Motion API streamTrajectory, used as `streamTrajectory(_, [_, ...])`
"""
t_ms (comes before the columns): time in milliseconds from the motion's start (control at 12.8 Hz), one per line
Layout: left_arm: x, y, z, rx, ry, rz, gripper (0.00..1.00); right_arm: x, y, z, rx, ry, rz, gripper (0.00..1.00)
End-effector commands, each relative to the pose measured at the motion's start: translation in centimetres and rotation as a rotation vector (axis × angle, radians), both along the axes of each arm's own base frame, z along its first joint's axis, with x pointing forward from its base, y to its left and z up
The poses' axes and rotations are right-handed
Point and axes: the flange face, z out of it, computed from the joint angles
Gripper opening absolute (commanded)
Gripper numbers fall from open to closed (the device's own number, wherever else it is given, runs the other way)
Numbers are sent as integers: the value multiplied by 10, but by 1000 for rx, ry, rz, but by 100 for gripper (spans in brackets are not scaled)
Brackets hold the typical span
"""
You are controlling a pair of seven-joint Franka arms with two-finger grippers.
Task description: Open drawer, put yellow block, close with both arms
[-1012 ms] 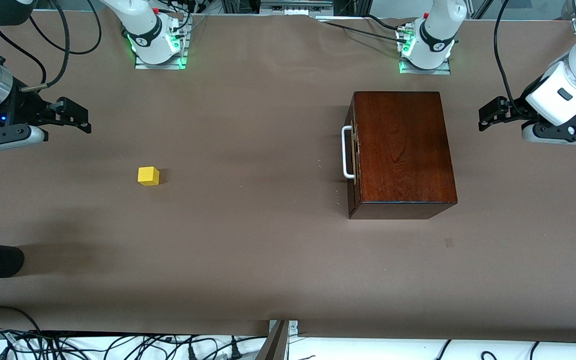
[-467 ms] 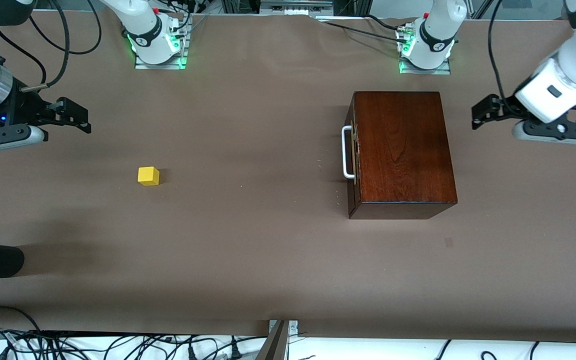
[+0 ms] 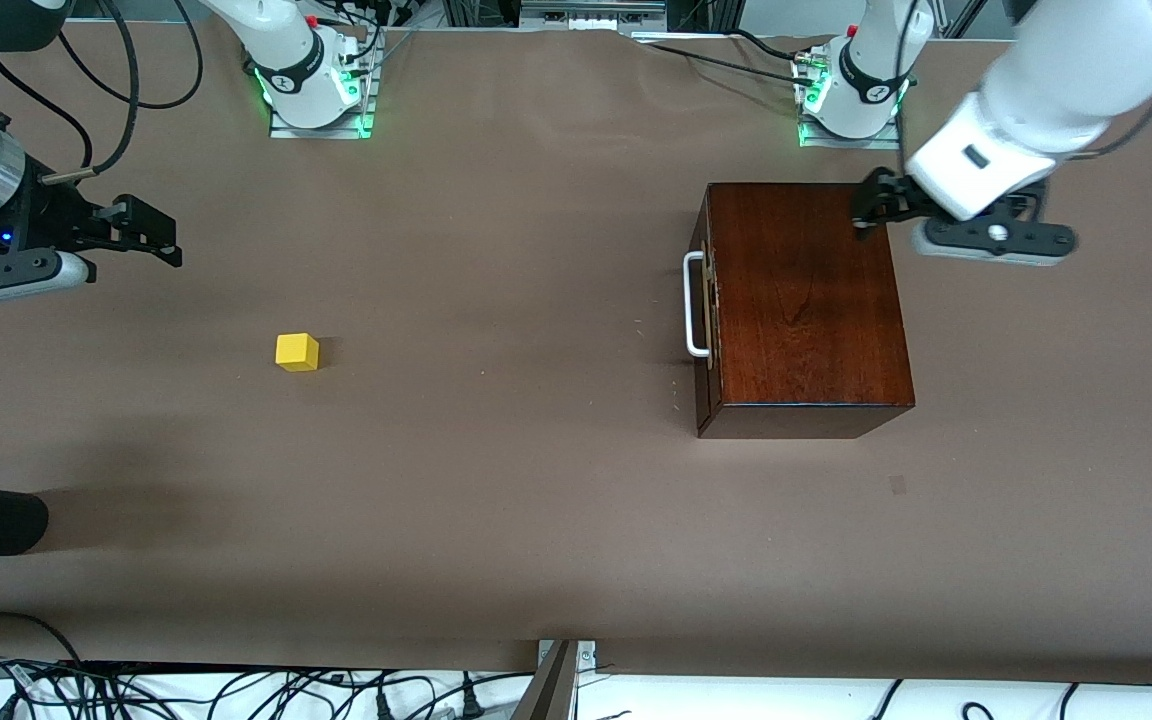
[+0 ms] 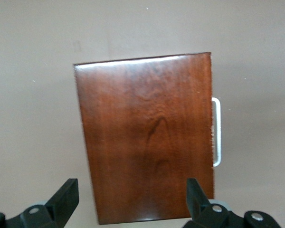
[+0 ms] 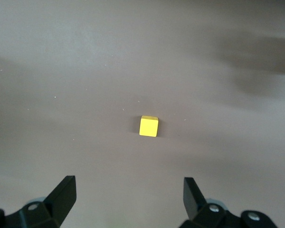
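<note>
Drawer (image 3: 704, 305) shut in box (image 3: 804, 300), handle (image 3: 692, 304) facing block (image 3: 297, 352). Left gripper (image 3: 864, 208) spread wide, empty, over box edge toward left arm's base. Right gripper (image 3: 171, 245) spread wide, empty, over table (image 3: 496, 500), well apart from box; arm waits.

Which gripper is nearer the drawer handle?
Left. The left gripper hangs over the box that carries the handle; the right gripper waits at the table's right-arm end.
</note>
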Motion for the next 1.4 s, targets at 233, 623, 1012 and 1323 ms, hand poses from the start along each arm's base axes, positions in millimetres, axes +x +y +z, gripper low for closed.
streamTrajectory(233, [-8, -139, -48, 2, 63, 139, 100, 3, -2, 6, -5, -6, 9, 100])
streamTrajectory(623, [-30, -221, -136, 132, 56, 42, 100, 3, -2, 5, -4, -3, 9, 100])
streamTrajectory(1012, [-44, -247, -206, 277, 53, 51, 100, 3, -2, 6, -4, -4, 6, 100])
streamTrajectory(1323, [-48, -255, -250, 372, 28, 34, 100, 4, -5, 6, -4, -6, 4, 100])
